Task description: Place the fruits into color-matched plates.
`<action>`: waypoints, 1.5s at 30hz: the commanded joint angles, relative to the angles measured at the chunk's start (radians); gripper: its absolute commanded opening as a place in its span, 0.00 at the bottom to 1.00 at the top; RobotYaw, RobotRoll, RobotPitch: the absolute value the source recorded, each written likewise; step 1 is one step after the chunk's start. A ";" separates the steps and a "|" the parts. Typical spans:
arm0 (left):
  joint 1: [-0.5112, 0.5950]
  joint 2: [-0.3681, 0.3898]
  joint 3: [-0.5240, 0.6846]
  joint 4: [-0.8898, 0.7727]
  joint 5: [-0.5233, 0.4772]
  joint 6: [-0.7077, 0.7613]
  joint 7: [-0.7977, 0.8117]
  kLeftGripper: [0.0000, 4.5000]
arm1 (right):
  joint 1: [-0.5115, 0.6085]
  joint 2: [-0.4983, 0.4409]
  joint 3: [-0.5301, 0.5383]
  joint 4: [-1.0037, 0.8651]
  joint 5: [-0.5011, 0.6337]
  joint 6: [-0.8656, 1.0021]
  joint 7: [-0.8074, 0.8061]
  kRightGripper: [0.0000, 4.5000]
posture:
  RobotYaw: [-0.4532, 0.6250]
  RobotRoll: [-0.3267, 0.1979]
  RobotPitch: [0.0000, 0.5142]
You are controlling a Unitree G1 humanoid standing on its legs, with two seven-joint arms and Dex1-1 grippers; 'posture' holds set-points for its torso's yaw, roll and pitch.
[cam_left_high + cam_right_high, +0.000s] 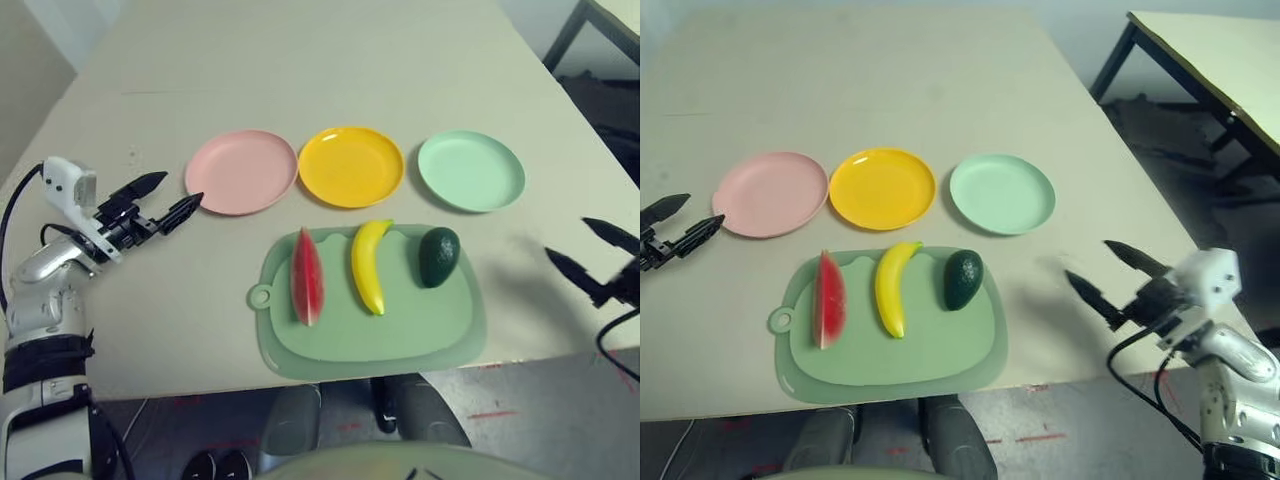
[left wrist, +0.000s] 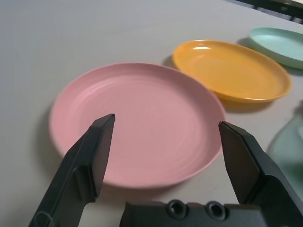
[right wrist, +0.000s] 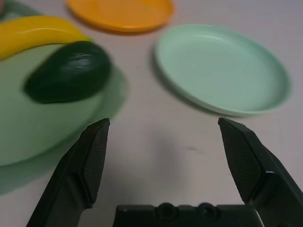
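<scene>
We note even, moderately bright light over the pale surface (image 1: 300, 90). Soft shadow lies on it beneath the right jaws (image 1: 1120, 283). We record a small glare spot on the yellow plate's rim (image 2: 203, 48) and a dull sheen on the avocado (image 3: 71, 71). Right wrist view: banana (image 3: 38, 34) and avocado soft-edged, slightly blurred. Left wrist view: pink plate (image 2: 137, 123) fairly clear, its shadow diffuse.
</scene>
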 commanded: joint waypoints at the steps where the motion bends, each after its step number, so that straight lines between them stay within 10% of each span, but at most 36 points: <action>1: 0.053 0.015 0.003 -0.046 -0.015 0.028 -0.030 0.99 | 0.101 -0.052 0.013 -0.094 0.033 0.102 0.058 1.00 | 0.36 0.62 0.35; 14: 0.278 0.091 0.092 -0.313 -0.154 0.160 -0.148 0.99 | -0.034 -0.391 0.114 -0.311 -0.041 0.281 0.177 1.00 | 0.38 0.62 0.34; 19: 0.337 0.140 0.063 -0.396 -0.111 0.097 -0.243 0.99 | -0.264 -0.502 0.270 -0.236 -0.204 0.130 0.291 1.00 | 0.40 0.62 0.35; 29: 0.235 0.200 -0.044 -0.464 -0.090 0.062 -0.337 0.99 | -0.842 -0.303 0.617 0.020 -0.451 -0.106 0.463 1.00 | 0.43 0.62 0.33; 45: 0.310 0.200 -0.104 -0.565 -0.015 0.045 -0.296 0.99 | -1.047 -0.101 0.772 0.352 -0.542 -0.387 0.560 1.00 | 0.49 0.62 0.31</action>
